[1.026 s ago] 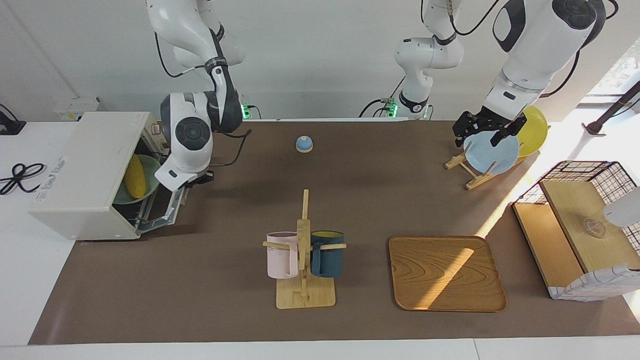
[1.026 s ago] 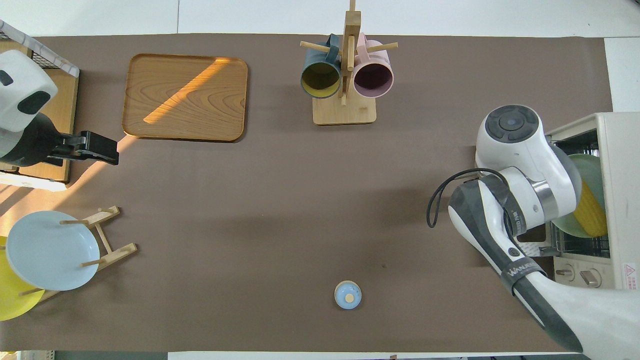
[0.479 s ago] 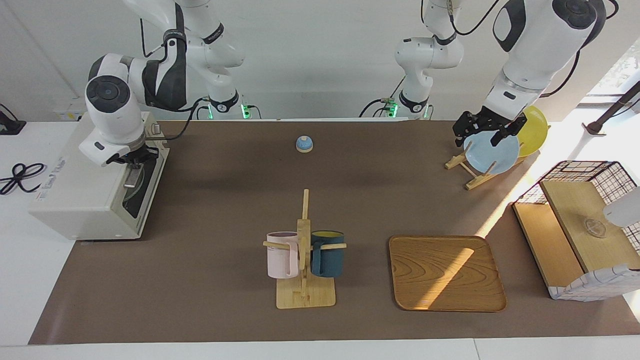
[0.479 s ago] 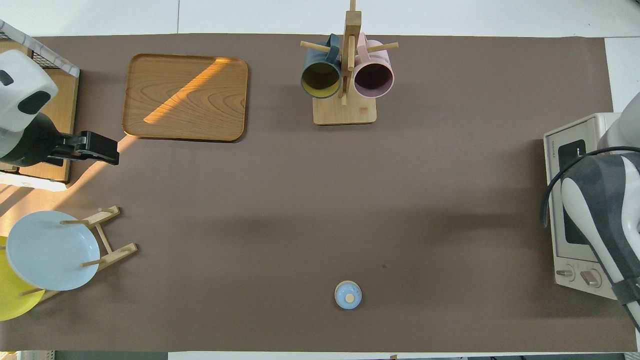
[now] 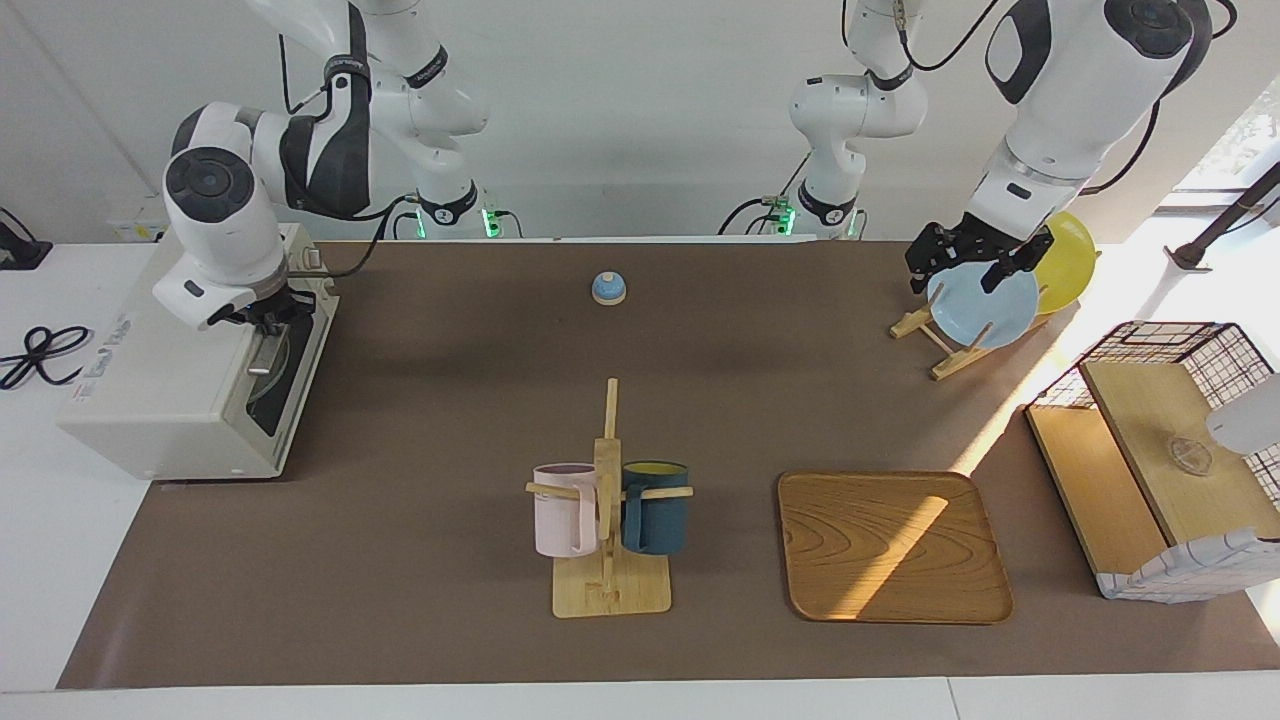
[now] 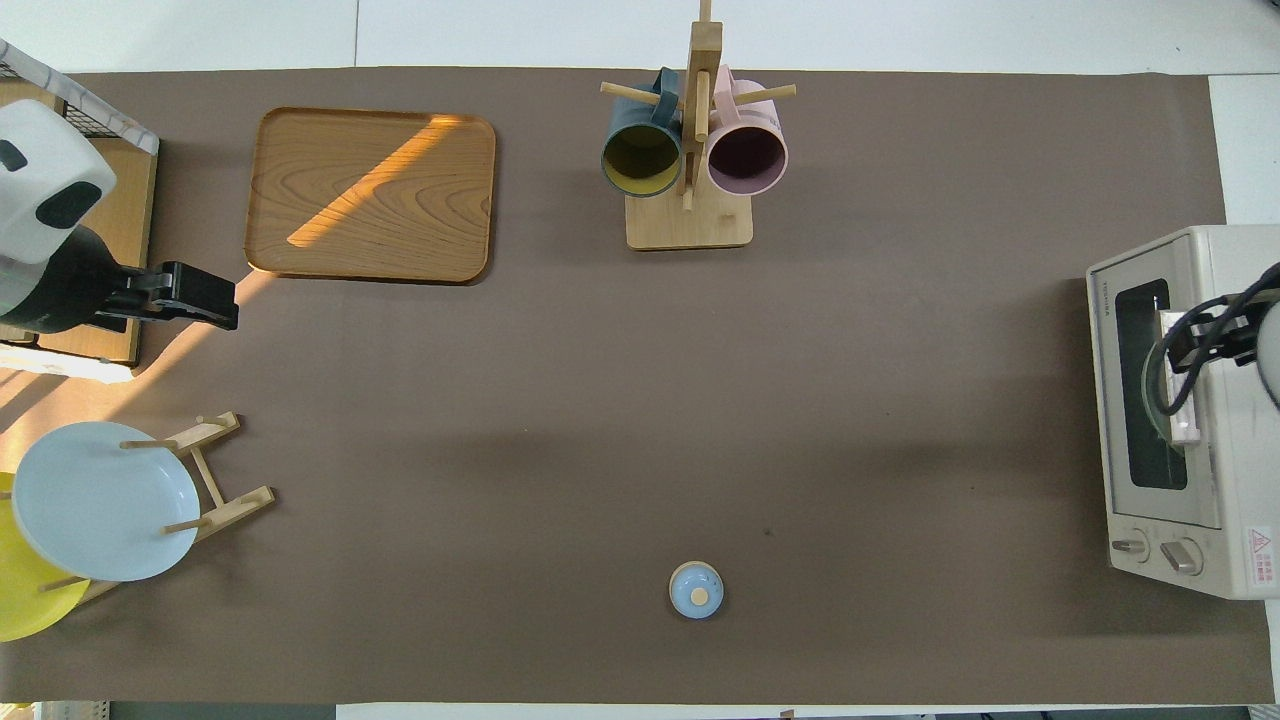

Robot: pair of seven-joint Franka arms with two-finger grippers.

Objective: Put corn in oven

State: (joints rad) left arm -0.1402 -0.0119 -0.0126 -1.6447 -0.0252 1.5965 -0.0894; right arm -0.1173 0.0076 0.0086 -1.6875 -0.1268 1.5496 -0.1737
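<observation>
The off-white oven [image 5: 165, 385] [image 6: 1240, 470] stands at the right arm's end of the table, and its dark glass door [image 5: 280, 385] [image 6: 1140, 400] is closed. The corn is hidden. My right gripper [image 5: 262, 312] [image 6: 1190, 345] is at the top edge of the door, by the white bar handle [image 5: 260, 355] [image 6: 1178, 390]. My left gripper [image 5: 966, 263] [image 6: 205, 300] hangs open and empty over the table by the plate rack, where the left arm waits.
A wooden rack [image 5: 960, 345] [image 6: 215, 470] holds a blue plate and a yellow plate. In view too are a wooden tray [image 5: 890, 545] [image 6: 370, 195], a mug stand [image 5: 607, 520] [image 6: 690, 215] with two mugs, a small blue knob [image 5: 608, 288] [image 6: 695, 590], and a wire basket [image 5: 1160, 440].
A second ago the oven door hung open, showing the corn on a green dish inside. The door is now closed, and the right gripper has risen to its top edge.
</observation>
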